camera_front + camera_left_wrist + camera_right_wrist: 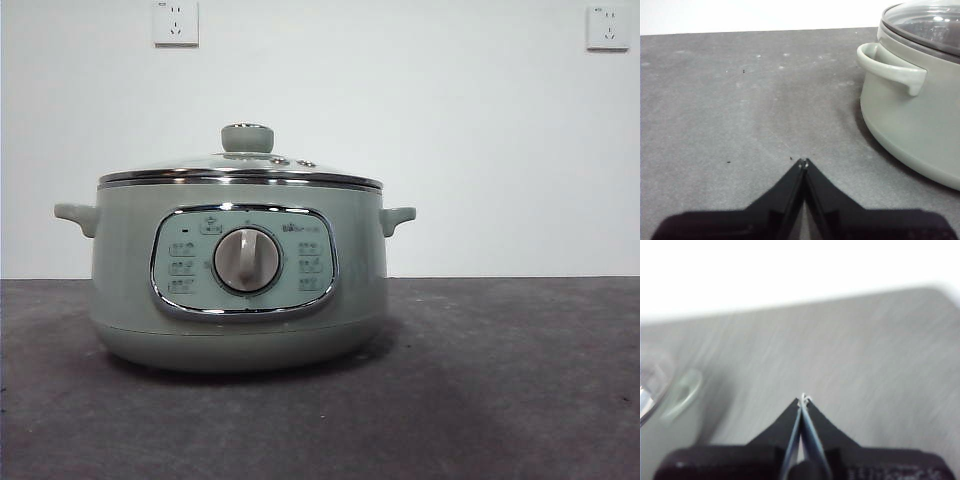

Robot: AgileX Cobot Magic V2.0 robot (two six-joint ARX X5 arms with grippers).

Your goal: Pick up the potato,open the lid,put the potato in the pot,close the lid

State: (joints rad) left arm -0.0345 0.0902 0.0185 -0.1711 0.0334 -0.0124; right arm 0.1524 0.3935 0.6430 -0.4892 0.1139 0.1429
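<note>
The sage-green pot (240, 270) stands on the dark table in the front view, with the glass lid (240, 168) shut on it and its green knob (247, 137) on top. The potato is not in view in any frame. My left gripper (804, 162) is shut and empty over bare table, with the pot (920, 110) and its side handle (890, 72) off to one side. My right gripper (803, 400) is shut and empty; its view is blurred, with the pot's other handle (682, 392) at the edge. Neither arm shows in the front view.
The dark grey table (500, 380) stretches to the right of the pot. A white wall with two sockets (175, 22) stands behind it.
</note>
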